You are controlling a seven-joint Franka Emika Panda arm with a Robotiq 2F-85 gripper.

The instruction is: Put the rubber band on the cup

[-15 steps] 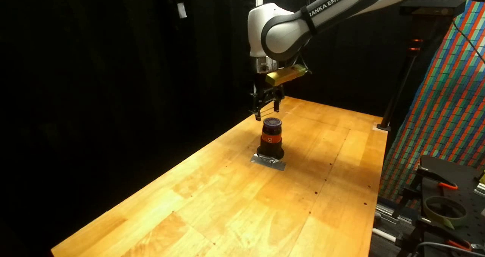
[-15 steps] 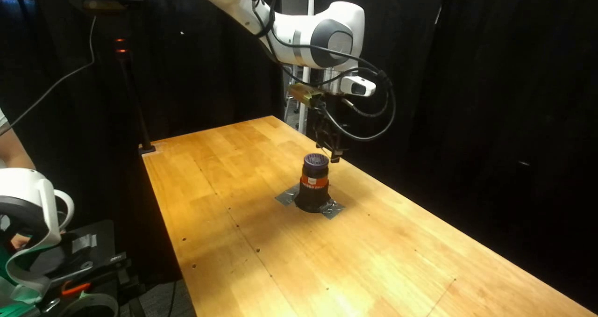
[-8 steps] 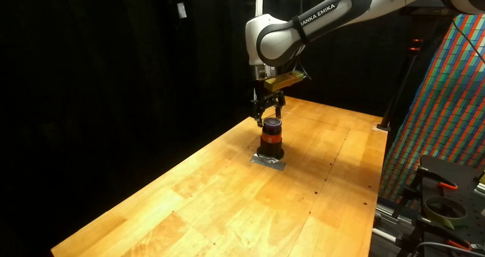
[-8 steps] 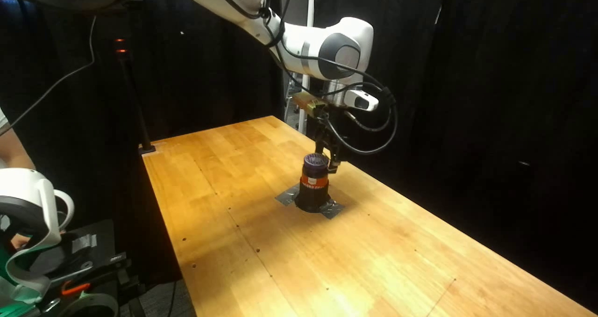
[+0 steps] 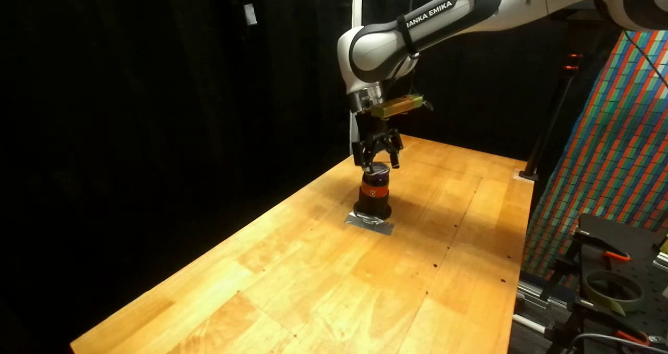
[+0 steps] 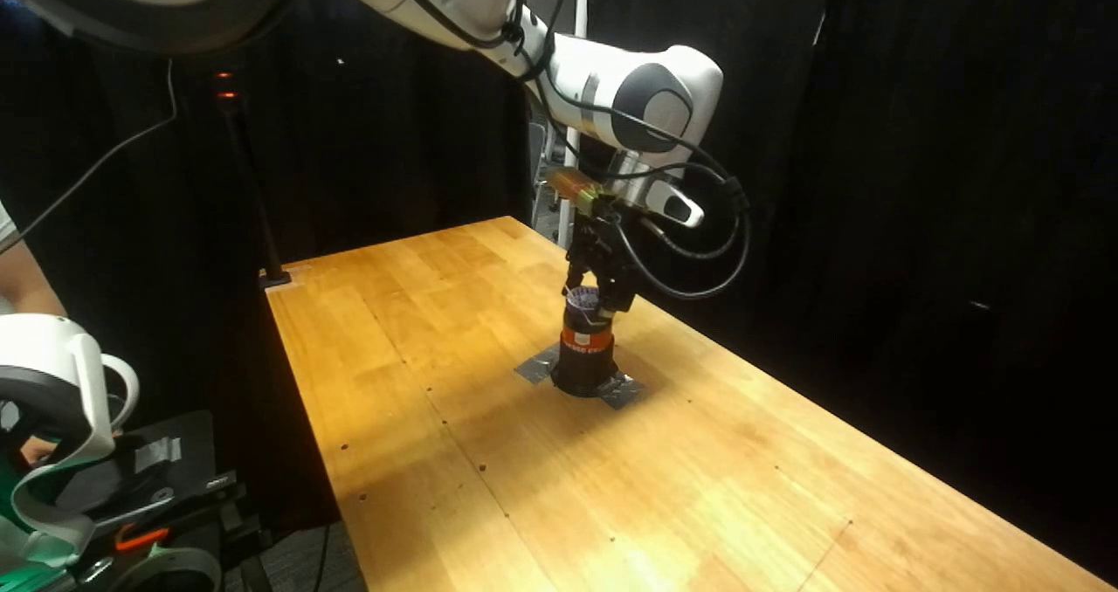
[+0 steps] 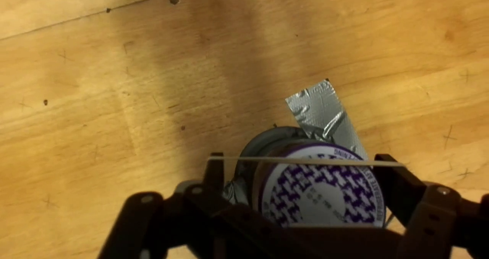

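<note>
The cup (image 5: 374, 191) stands upright on the wooden table, dark with an orange-red stripe. It shows in both exterior views (image 6: 585, 341). In the wrist view its purple and white patterned lid (image 7: 323, 199) lies below the gripper. My gripper (image 7: 301, 159) is open, tilted, at the height of the cup's top, its fingers at either side of the lid. It also shows in both exterior views (image 5: 381, 167) (image 6: 592, 299). The pale rubber band (image 7: 317, 161) is stretched between the fingertips. One strand crosses the lid's far part; another pale line shows at the lid's near edge. Whether it touches the lid I cannot tell.
Grey tape (image 5: 369, 223) holds the cup's dark base to the wooden table (image 5: 334, 291). More tape shows in the wrist view (image 7: 324, 112). Dark curtains stand behind the table. A black post (image 6: 253, 190) rises at a table corner. Cables (image 6: 742, 225) loop beside the wrist.
My gripper has come down onto the level of the cup's top and moved over it. It has tilted in the last half second. The cup has not moved.
</note>
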